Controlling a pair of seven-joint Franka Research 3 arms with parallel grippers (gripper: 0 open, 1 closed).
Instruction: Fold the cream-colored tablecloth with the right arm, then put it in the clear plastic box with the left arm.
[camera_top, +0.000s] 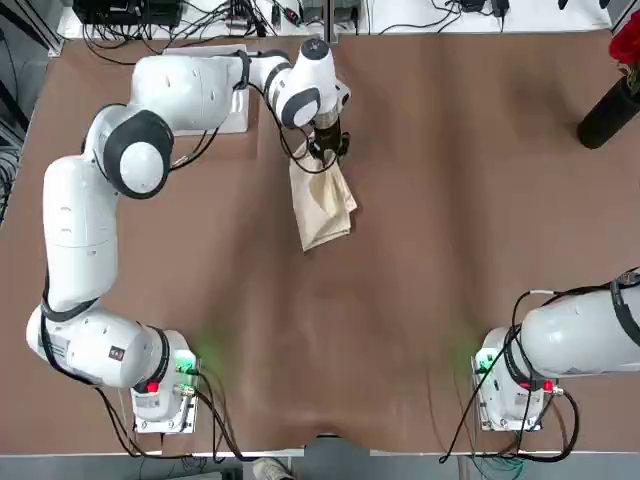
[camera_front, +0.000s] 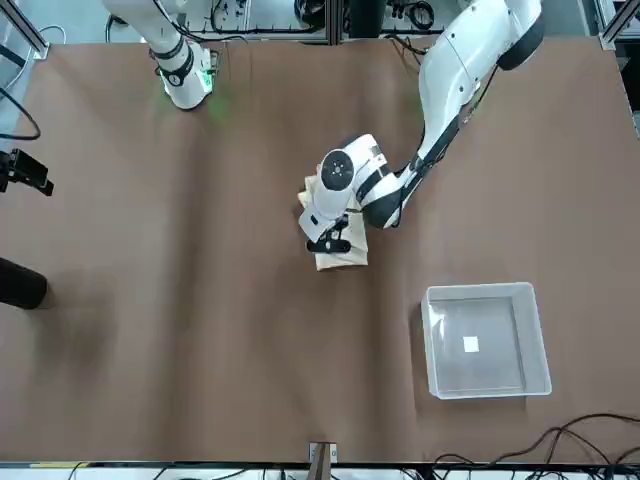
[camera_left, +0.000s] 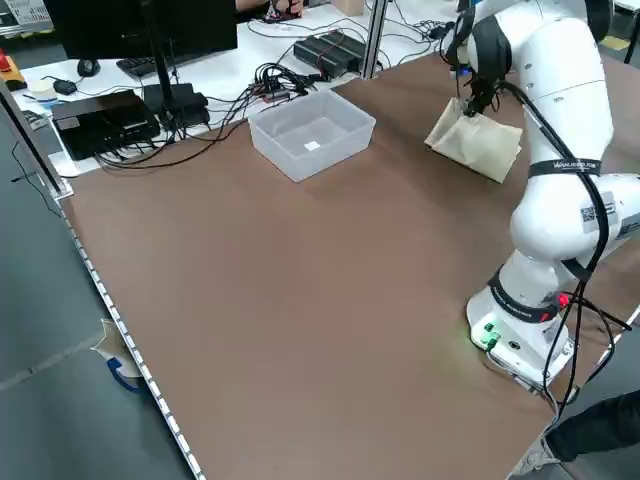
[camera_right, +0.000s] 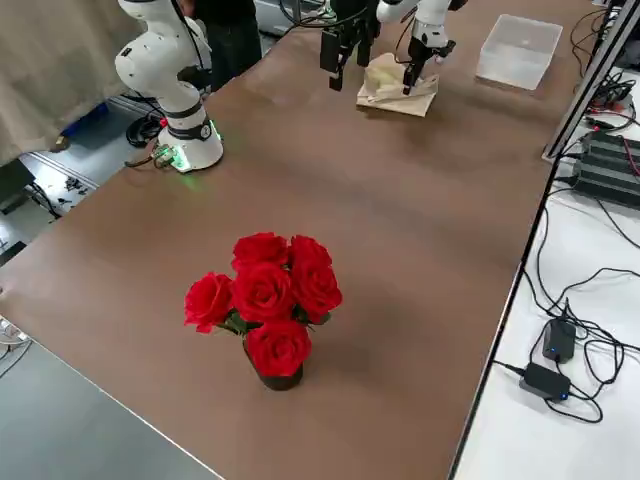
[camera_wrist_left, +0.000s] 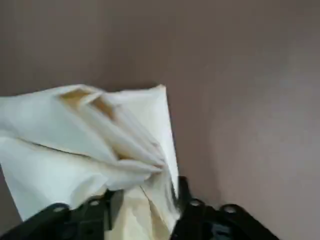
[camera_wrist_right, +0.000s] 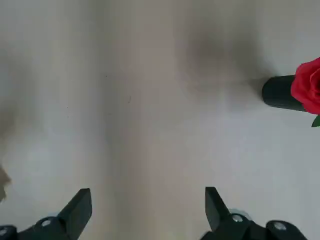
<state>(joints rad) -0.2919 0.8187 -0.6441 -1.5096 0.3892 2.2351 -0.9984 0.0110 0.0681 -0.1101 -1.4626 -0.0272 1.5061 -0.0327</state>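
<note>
The cream-colored tablecloth (camera_top: 325, 212) (camera_front: 342, 252) (camera_left: 478, 142) (camera_right: 400, 88) lies folded in a puffy bundle at the far middle of the brown table. My left gripper (camera_top: 327, 150) (camera_front: 330, 240) (camera_left: 474, 100) (camera_wrist_left: 145, 200) points down at its far end. Its fingers stand apart on either side of a bunched fold of the tablecloth (camera_wrist_left: 75, 140). The clear plastic box (camera_front: 478, 291) (camera_left: 300, 165) (camera_right: 520, 50) stands apart from the cloth on my left, with nothing in it. My right gripper (camera_wrist_right: 147, 205) is open over bare table, and its arm (camera_top: 590, 340) is parked near its base.
A dark vase of red roses (camera_top: 610, 110) (camera_right: 265, 300) (camera_wrist_right: 280, 92) stands at the far right of the table. Cables and electronics lie beyond the table's far edge. Brown table surface stretches between the cloth and both arm bases.
</note>
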